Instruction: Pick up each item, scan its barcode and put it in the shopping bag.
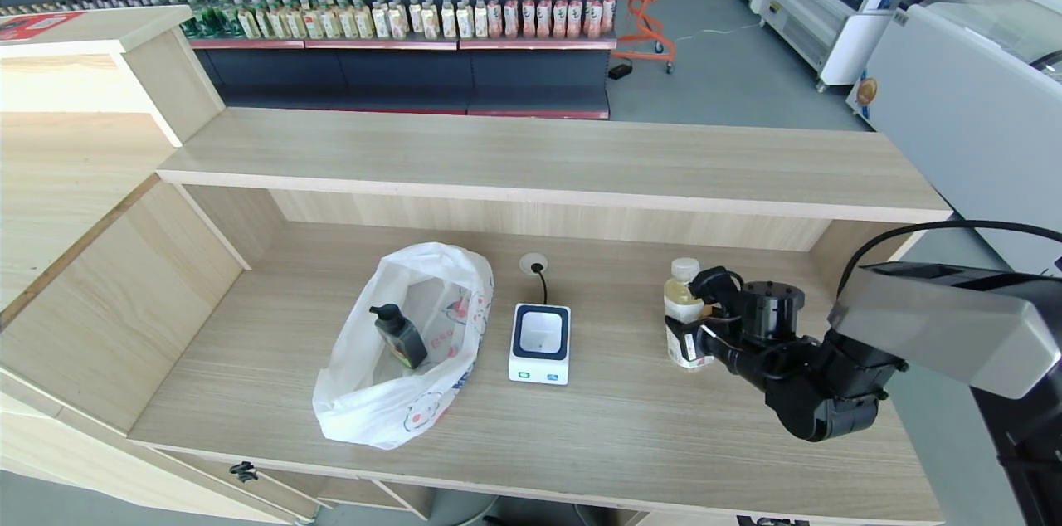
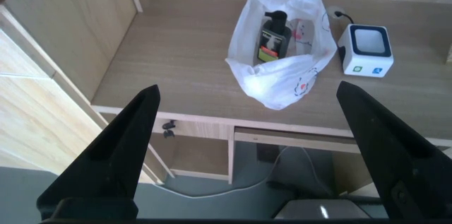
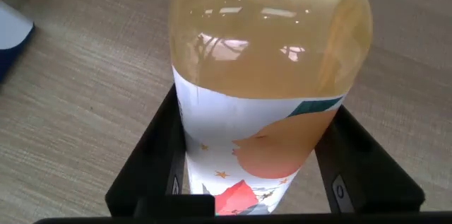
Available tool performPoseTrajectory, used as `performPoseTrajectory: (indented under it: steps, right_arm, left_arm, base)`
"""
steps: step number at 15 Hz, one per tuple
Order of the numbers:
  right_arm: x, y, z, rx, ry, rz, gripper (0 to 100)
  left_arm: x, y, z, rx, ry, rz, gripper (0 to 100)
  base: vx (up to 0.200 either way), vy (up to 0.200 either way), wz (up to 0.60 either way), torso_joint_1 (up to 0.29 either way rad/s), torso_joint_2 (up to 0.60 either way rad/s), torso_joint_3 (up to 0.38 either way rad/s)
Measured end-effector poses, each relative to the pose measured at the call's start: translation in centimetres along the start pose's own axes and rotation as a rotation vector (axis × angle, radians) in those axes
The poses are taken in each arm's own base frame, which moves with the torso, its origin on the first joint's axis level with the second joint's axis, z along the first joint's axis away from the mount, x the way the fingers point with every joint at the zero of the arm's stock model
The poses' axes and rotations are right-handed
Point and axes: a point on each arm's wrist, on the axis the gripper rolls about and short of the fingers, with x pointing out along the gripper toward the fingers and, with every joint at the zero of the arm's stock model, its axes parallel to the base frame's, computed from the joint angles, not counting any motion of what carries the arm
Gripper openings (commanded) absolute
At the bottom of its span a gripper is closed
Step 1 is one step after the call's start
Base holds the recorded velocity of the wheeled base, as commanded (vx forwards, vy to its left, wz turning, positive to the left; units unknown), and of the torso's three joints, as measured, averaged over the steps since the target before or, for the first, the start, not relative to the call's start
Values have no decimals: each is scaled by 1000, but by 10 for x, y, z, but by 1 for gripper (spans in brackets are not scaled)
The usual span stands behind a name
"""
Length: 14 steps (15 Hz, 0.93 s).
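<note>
A drink bottle point(image 1: 682, 304) with yellowish liquid, a white cap and a printed label stands on the right of the wooden counter point(image 1: 630, 426). My right gripper point(image 1: 695, 314) is shut on its lower body; in the right wrist view the black fingers point(image 3: 159, 160) press both sides of the bottle point(image 3: 272, 75). The white shopping bag point(image 1: 431, 410) lies open at centre left with a dark pump bottle point(image 1: 400, 335) inside. The white scanner point(image 1: 540, 342) sits between bag and drink bottle. My left gripper point(image 2: 247, 153) hangs open off the counter's front, facing the bag point(image 2: 282, 83) and scanner point(image 2: 367, 49).
A raised wooden ledge point(image 1: 548, 157) runs along the back of the counter and a side wall point(image 1: 116, 302) closes its left. The scanner's cable goes into a hole point(image 1: 533, 264) behind it. Shop shelves of bottles point(image 1: 398, 16) stand beyond.
</note>
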Motion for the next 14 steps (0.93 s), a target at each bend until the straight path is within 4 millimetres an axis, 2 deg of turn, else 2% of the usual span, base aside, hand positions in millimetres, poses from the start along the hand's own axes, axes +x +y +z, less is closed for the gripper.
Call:
performPoseTrajectory:
  steps: [2,4,7,8,10,11,12,14]
  right_arm:
    - [-6,-2,6,-47,-34,-3,0]
    - [-12,-2,10,-16,-8,11,0]
    - [-28,-3,39,117,-17,35,0]
    - [-39,0,54,179,-25,104,0]
    - [-74,10,82,245,-72,437,0]
    - [-96,15,89,263,-68,617,0]
    - [-115,20,91,273,-54,711,0]
    - [-141,39,96,266,-39,813,0]
  left_arm:
    - [0,0,0,0,0,0,100]
    - [0,0,0,0,0,0,100]
    - [0,0,0,0,0,0,100]
    - [0,0,0,0,0,0,100]
    - [0,0,0,0,0,0,100]
    - [0,0,0,0,0,0,100]
    - [0,0,0,0,0,0,100]
    - [0,0,0,0,0,0,100]
  base:
    - [0,0,0,0,0,0]
    - [0,0,0,0,0,0]
    - [0,0,0,0,0,0]
    - [0,0,0,0,0,0]
    - [0,0,0,0,0,0]
    - [0,0,0,0,0,0]
    - [0,0,0,0,0,0]
    - [0,0,0,0,0,0]
